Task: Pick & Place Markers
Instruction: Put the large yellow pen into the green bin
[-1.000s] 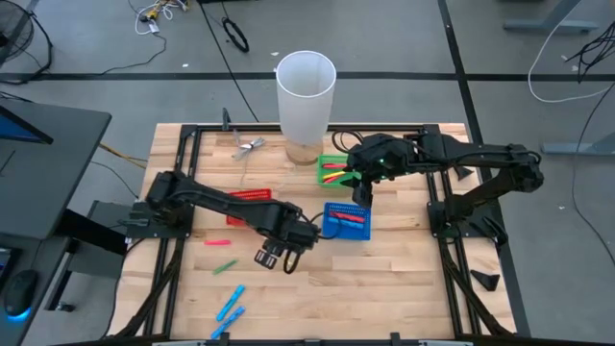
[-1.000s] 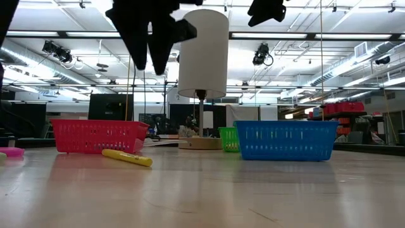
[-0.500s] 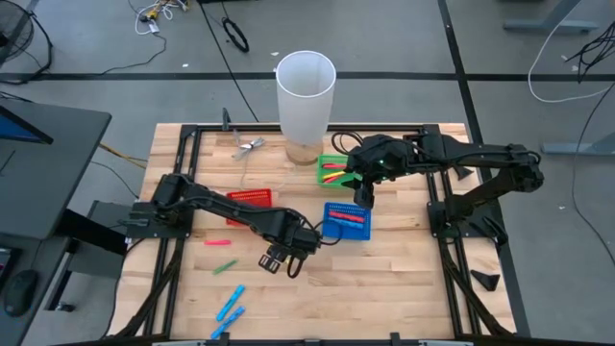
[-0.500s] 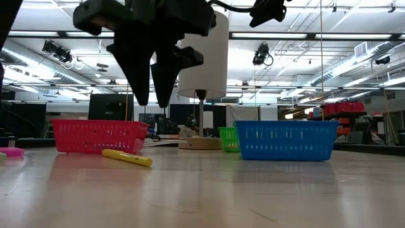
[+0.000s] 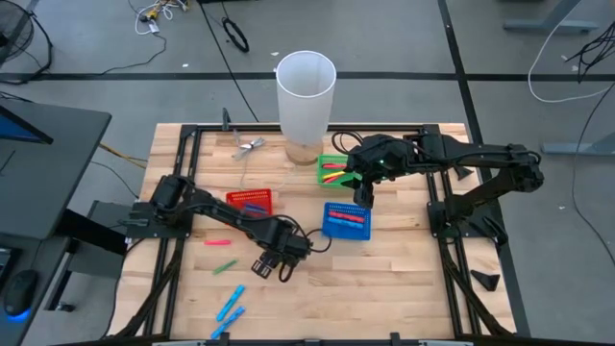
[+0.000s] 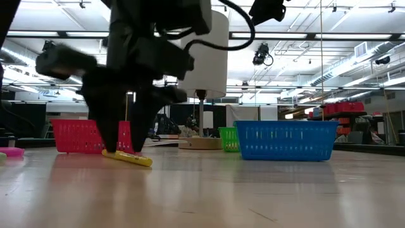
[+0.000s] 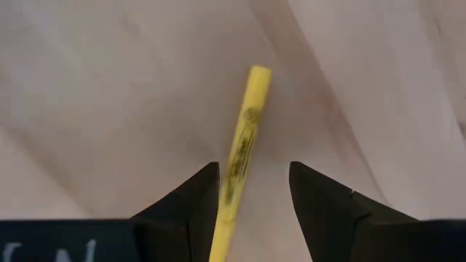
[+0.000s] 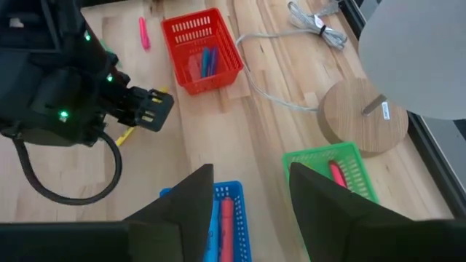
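A yellow marker lies flat on the wooden table. My left gripper is open, low over it and pointing down, one finger on each side of its barrel. In the low view the left gripper reaches table height beside the yellow marker. Whether a finger touches it, I cannot tell. My right gripper hangs open and empty between the green basket and the blue basket. A pink marker, a green marker and light blue markers lie loose on the table.
The red basket holds blue and purple markers; the green basket holds red and yellow ones, and the blue basket a red one and a light blue one. A tall white cylinder stands on a round wooden base at the far edge, with a coiled cable beside it.
My left gripper has come almost straight down from well above the table to table height, ending astride the yellow marker. The marker has stayed where it lay.
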`<move>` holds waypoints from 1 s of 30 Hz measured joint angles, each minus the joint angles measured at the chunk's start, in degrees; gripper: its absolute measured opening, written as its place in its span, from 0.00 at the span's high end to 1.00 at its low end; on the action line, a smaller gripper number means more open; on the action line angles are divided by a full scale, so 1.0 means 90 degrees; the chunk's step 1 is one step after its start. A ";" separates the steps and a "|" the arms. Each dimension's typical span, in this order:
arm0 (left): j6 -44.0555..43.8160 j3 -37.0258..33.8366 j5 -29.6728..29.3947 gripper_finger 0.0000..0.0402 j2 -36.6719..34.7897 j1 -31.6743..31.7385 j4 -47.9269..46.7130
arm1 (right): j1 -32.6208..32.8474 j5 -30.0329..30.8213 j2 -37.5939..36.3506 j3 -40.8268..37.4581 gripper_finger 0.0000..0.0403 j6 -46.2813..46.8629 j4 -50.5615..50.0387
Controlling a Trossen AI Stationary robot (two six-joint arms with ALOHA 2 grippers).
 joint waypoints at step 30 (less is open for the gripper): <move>-0.0093 -0.0292 0.0344 0.94 -0.0005 -0.0070 0.0371 | -0.0006 0.0000 0.0000 0.0000 0.55 0.0009 0.0253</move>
